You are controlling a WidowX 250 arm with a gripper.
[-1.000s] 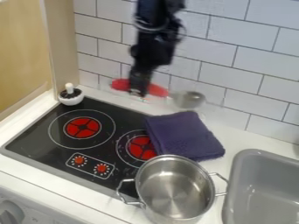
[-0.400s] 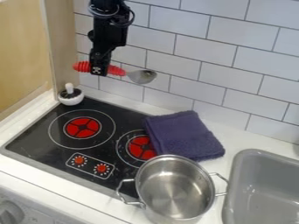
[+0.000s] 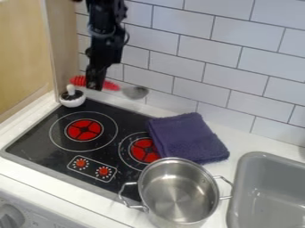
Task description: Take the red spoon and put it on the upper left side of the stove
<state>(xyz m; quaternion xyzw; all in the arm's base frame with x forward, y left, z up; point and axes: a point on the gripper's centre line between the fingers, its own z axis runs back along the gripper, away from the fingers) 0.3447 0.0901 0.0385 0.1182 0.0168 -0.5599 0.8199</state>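
My black gripper point(image 3: 94, 83) hangs near the tiled wall above the back left part of the stove point(image 3: 42, 127), shut on the handle of the red spoon point(image 3: 111, 86). The spoon lies crosswise in the grip, its red handle showing on both sides and its metal bowl pointing right. It is held up in the air, just right of the small white pot with a black top.
The small white pot point(image 3: 72, 103) stands at the stove's back left corner. A folded purple towel point(image 3: 187, 138) overlaps the stove's right side. A steel pot point(image 3: 179, 191) stands at the front, left of the grey sink point(image 3: 268, 196).
The gripper first moved left with the spoon in its hold, away from above the towel's side. Since then it has come down a little and slightly further left.
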